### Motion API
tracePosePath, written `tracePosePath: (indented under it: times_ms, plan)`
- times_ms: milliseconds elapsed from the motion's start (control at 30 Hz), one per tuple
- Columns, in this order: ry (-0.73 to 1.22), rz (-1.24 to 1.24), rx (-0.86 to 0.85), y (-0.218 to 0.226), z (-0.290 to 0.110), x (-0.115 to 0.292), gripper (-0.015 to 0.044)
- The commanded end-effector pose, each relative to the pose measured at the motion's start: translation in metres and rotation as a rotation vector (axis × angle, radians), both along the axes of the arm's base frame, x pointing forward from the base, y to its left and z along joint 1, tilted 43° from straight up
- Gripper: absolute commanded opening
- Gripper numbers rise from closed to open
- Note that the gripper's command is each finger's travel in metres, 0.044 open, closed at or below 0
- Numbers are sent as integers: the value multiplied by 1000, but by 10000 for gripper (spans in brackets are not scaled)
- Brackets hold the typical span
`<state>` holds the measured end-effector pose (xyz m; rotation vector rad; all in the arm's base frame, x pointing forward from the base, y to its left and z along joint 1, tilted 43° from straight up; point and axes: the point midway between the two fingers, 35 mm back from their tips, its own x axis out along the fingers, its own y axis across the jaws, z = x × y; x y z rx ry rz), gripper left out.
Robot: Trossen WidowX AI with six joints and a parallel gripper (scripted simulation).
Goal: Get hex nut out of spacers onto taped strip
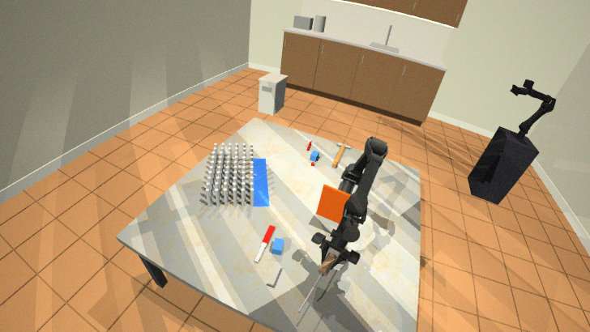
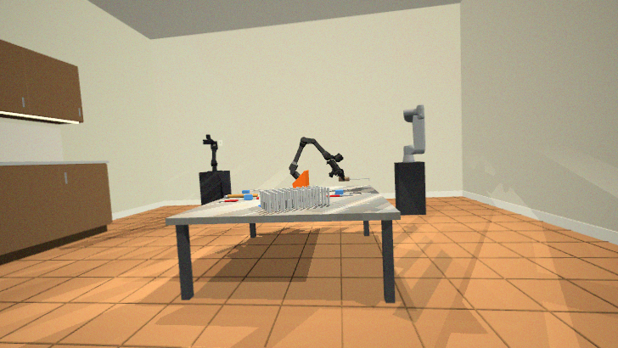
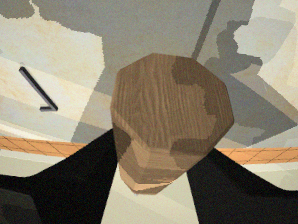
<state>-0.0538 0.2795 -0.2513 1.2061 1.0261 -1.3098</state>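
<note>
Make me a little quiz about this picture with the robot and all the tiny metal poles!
1. True or false: the hand grips the wooden handle of a long thin metal rod.
2. What colour is the taped strip beside the standing spacers? A) red B) blue C) green
3. Fill in the gap: the flat panel standing next to the arm is coloured ______.

Key: 1 true; 2 B; 3 orange.
</note>
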Motion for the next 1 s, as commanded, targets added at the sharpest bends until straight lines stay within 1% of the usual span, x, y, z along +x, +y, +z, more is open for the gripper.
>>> tracePosePath:
  times_ms: [0,967]
  plan:
    - [5,-4,5,-2,-2,-1,0]
    - [6,-4,4,-23,-24,-2,0]
